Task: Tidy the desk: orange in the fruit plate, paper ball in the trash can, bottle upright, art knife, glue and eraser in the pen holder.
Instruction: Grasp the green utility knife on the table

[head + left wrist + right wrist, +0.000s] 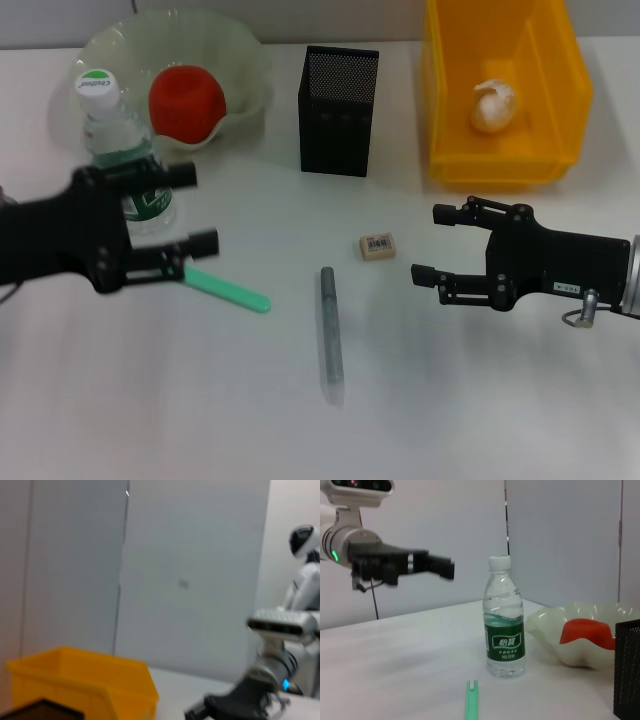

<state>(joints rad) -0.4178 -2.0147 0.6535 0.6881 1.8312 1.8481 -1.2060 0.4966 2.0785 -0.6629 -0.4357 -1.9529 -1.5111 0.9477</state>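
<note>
The orange (pixel 185 102) lies in the pale green fruit plate (pixel 245 75) at the back left. In front of the plate the bottle (pixel 112 125) stands upright, cap on. My left gripper (pixel 196 208) hangs open and empty, nearer to me than the bottle and apart from it. A green flat art knife (pixel 232 290) lies just beyond its lower finger. The beige eraser (pixel 377 246) and a grey glue stick (pixel 331 335) lie mid-table. The black mesh pen holder (pixel 338 97) stands at the back centre. The paper ball (pixel 493 105) sits in the yellow trash can (pixel 440 90). My right gripper (pixel 430 243) is open, right of the eraser.
The right wrist view shows the bottle (pixel 505 625), the fruit plate (pixel 547 627) with the orange (pixel 585 632), the pen holder (pixel 627 670), the art knife (pixel 471 705) and the raised left gripper (pixel 445 567). The left wrist view shows the trash can (pixel 85 685).
</note>
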